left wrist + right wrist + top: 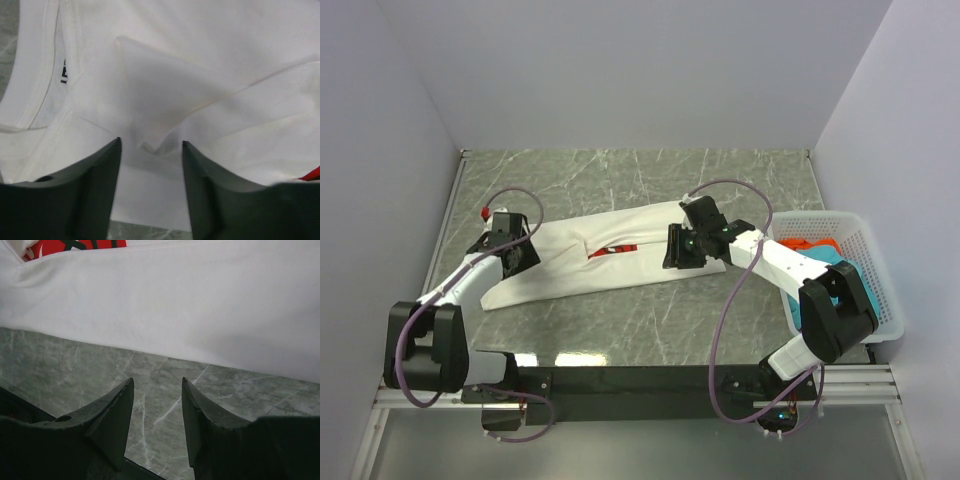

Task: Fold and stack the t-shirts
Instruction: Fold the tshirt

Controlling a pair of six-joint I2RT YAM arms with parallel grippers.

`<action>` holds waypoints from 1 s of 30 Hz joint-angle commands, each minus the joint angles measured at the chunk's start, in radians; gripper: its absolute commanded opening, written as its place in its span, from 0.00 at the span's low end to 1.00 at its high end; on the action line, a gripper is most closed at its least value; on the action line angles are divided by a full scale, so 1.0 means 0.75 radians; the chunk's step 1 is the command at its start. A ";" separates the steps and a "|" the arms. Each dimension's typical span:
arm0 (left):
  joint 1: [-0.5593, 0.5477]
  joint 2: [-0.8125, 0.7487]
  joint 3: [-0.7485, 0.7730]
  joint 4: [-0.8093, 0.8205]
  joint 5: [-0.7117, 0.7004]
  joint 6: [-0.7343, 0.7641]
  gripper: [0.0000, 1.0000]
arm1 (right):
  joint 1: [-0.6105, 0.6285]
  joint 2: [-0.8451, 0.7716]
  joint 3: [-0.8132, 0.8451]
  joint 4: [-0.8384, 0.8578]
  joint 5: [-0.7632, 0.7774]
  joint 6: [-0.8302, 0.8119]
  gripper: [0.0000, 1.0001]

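Note:
The white t-shirt [570,270] lies folded into a long strip across the table, with a sliver of its red print [616,250] showing at the middle. My left gripper [520,252] hovers over the collar end, open. In the left wrist view its fingers [105,170] stand apart around a small pinched crease of white cloth [155,145], gripping nothing. My right gripper [676,248] is at the strip's other end. It [157,382] is open over bare marble, just short of the shirt's edge [200,305]. The teal t-shirt [828,258] and red-orange t-shirt [810,243] lie in the basket.
A white mesh basket [880,290] stands at the table's right edge, beside the right arm. Walls close in the table on the left, back and right. The shirt's collar with a dark label [64,71] shows in the left wrist view.

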 commanded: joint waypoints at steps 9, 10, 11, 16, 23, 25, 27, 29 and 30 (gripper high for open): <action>-0.003 0.058 0.224 0.108 0.299 0.036 0.89 | 0.010 -0.053 -0.014 0.017 0.021 -0.022 0.50; -0.020 0.103 0.296 0.114 0.330 0.044 0.89 | 0.010 -0.051 -0.012 0.015 0.023 -0.025 0.50; -0.028 0.191 0.331 0.120 0.387 0.048 0.89 | 0.008 -0.053 -0.014 0.013 0.025 -0.027 0.50; -0.056 0.420 0.519 0.185 0.496 0.115 0.92 | 0.010 -0.060 -0.016 0.000 0.027 -0.035 0.50; -0.126 0.670 0.717 0.120 0.451 0.075 0.74 | 0.010 -0.070 -0.038 -0.006 0.040 -0.037 0.50; -0.161 0.705 0.756 0.094 0.380 0.054 0.70 | 0.010 -0.064 -0.042 -0.006 0.038 -0.033 0.50; -0.175 0.725 0.781 0.075 0.341 0.030 0.62 | 0.010 -0.068 -0.046 -0.004 0.036 -0.033 0.50; -0.198 0.752 0.795 0.040 0.316 0.003 0.58 | 0.010 -0.068 -0.048 -0.004 0.038 -0.035 0.50; -0.204 0.758 0.807 0.032 0.272 -0.001 0.57 | 0.010 -0.068 -0.046 -0.006 0.040 -0.037 0.50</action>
